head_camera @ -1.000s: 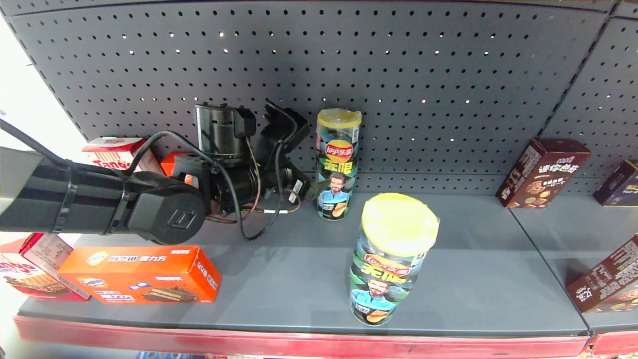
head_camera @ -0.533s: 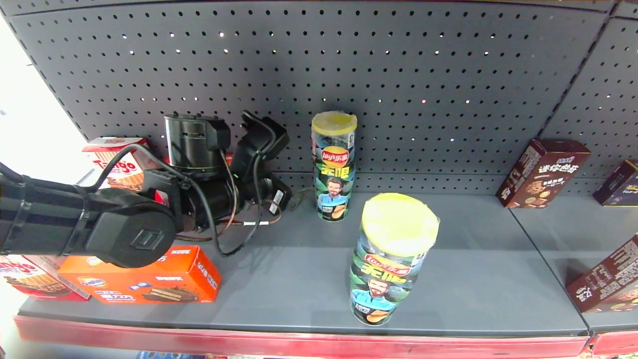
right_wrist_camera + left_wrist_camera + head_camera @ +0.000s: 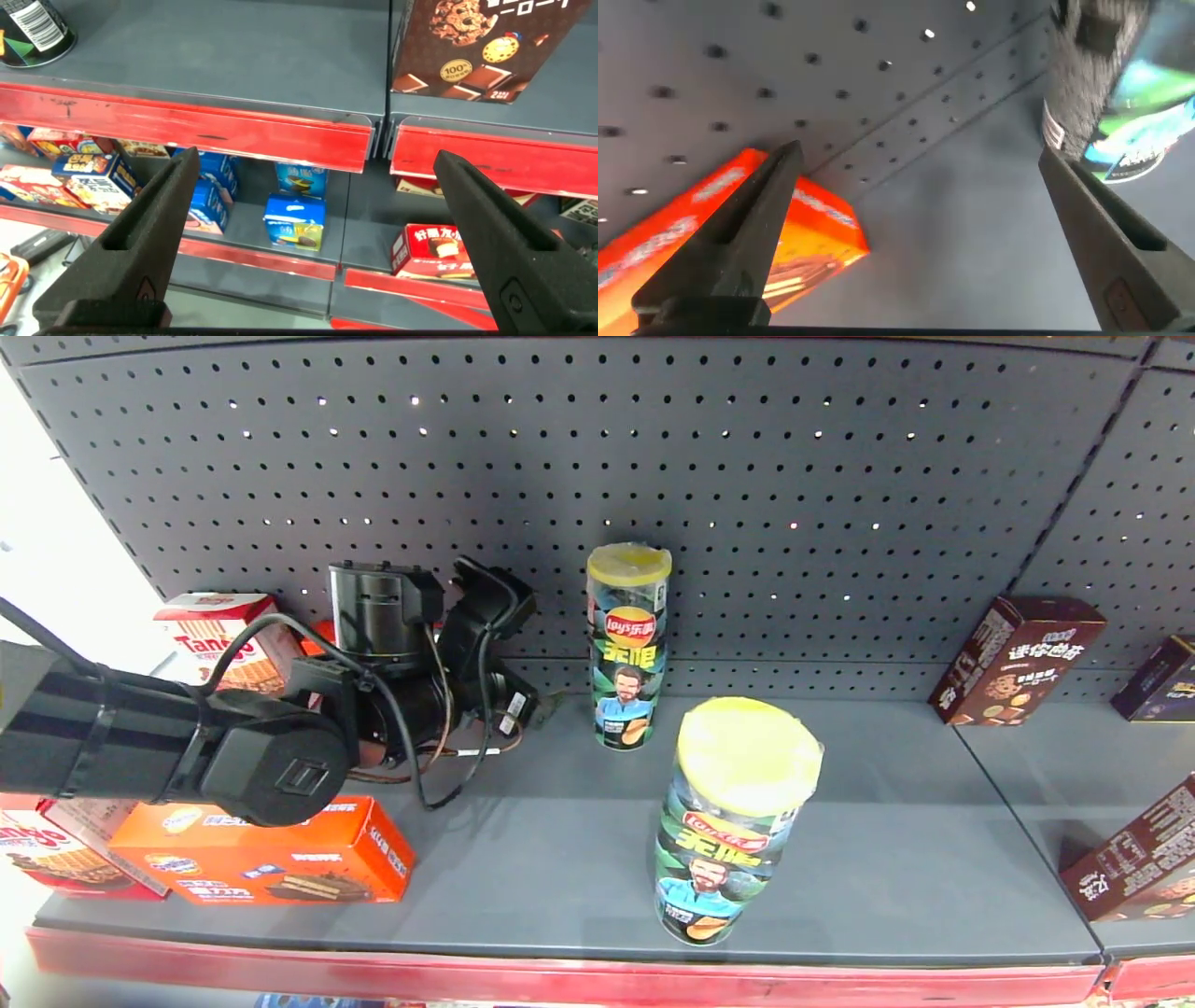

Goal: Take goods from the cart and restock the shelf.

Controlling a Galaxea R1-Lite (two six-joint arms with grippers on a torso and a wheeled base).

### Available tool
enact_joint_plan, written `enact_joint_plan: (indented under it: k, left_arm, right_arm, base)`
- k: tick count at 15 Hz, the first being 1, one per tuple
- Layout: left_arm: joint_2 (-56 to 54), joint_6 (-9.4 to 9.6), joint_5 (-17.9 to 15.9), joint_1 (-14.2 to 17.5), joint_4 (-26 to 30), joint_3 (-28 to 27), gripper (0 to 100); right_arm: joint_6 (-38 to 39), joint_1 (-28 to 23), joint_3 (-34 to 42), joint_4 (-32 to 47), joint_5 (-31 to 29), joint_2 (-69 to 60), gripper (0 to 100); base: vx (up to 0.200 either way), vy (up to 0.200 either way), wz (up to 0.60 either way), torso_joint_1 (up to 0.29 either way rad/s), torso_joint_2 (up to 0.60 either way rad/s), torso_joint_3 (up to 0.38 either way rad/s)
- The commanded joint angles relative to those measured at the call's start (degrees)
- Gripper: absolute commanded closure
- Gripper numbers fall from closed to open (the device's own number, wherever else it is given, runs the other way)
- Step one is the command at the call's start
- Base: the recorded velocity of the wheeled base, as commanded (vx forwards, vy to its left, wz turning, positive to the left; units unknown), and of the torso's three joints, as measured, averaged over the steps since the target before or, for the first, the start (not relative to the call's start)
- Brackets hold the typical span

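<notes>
The left gripper (image 3: pixel 918 157) sits low over the grey shelf (image 3: pixel 523 859), close to the pegboard back wall (image 3: pixel 747 457). Its two dark fingers (image 3: pixel 747 243) are spread wide, with nothing between them and nothing touching them.

Just beside one finger stands the rear chip can (image 3: pixel 628 649). It is upright, has a yellow lid and stands close to the back wall, with a narrow gap between it and the gripper. Off the other finger, an orange back box (image 3: pixel 738 233) lies against the pegboard.

The front chip can (image 3: pixel 733 821) stands upright near the shelf's red front edge (image 3: pixel 560 975), apart from the rear can and to its right.

A flat orange front box (image 3: pixel 261 849) lies at the front left, under the left arm. A red and white wafer box (image 3: pixel 219 630) stands behind it. A brown box (image 3: pixel 1018 658) leans at the far right.

Bare shelf runs between the cans and the brown box, and between the front can and the orange front box.

The right gripper (image 3: pixel 316 157) hangs in front of the shelving, facing the red edge, near a cookie box (image 3: pixel 467 47). Its fingers (image 3: pixel 140 243) are also splayed wide and hold nothing.
</notes>
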Motion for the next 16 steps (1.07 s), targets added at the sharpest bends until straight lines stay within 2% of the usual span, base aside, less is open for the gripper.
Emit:
enact_joint_plan:
  k: [1, 8, 16]
  left_arm:
    - [2.2, -0.24, 0.0, -0.4, 0.1, -1.4, 0]
    - [4.4, -0.41, 0.4, -3.8, 0.5, -4.6, 0]
    - [5.3, -0.41, 1.0, -5.4, 0.7, -6.3, 0]
  right_arm:
    - [0.0, 0.0, 0.0, 0.0, 0.0, 0.1, 0]
    - [0.0, 0.0, 0.0, 0.0, 0.0, 0.1, 0]
    - [0.0, 0.0, 0.0, 0.0, 0.0, 0.1, 0]
  base:
    - [0.000, 0.000, 0.00, 0.000, 0.00, 0.000]
    - [0.000, 0.000, 0.00, 0.000, 0.00, 0.000]
    - [0.000, 0.000, 0.00, 0.000, 0.00, 0.000]
